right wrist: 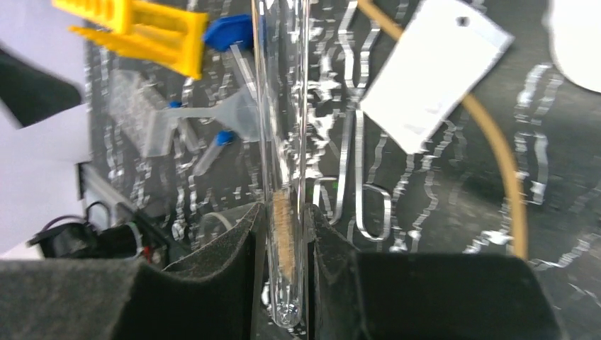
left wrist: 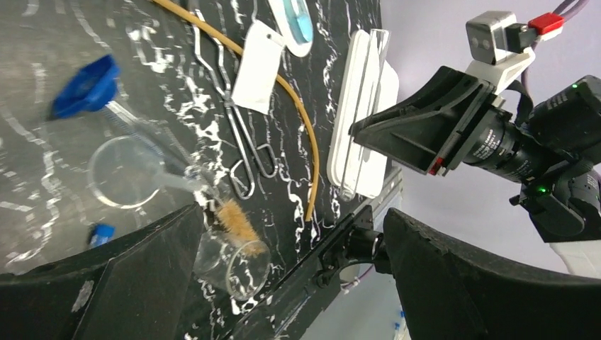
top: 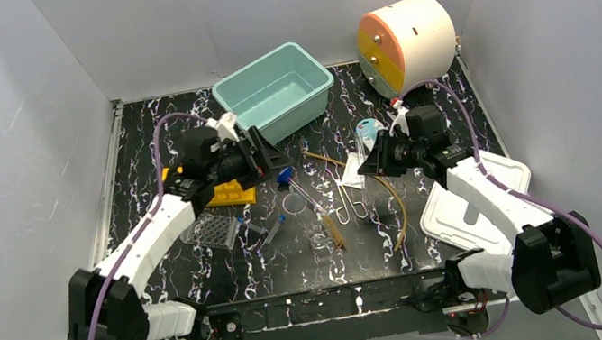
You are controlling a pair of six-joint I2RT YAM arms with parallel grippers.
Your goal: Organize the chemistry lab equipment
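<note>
— How's the light?
— Bright, even, from overhead. The teal bin throws only a soft shadow on the black tabletop.
— Sharpness?
— Crisp from above. In the right wrist view the glass tube streaks with reflections, and the yellow rack and white card are blurred.

Teal bin at back — amber tubing lies mid-table.

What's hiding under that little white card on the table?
The amber tubing passes beneath the white card; its covered stretch is hidden, as is anything else underneath.
</note>
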